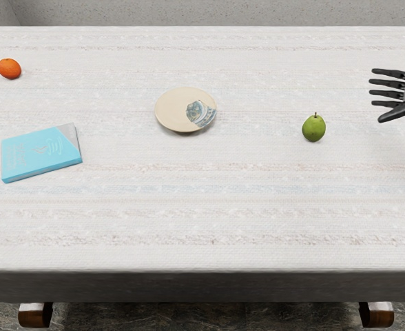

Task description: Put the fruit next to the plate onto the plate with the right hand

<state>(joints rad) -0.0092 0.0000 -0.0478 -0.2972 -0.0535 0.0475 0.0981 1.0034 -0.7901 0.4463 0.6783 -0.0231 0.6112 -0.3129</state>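
Table contents: 1 round beige plate (171,110), 1 green pear (314,128), 1 small orange fruit (9,68), 1 flat light-blue box (40,152).

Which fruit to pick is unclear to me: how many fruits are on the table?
2. A green pear lies right of the plate, toward the open right hand; an orange sits near the table's far left corner. None appears hidden.
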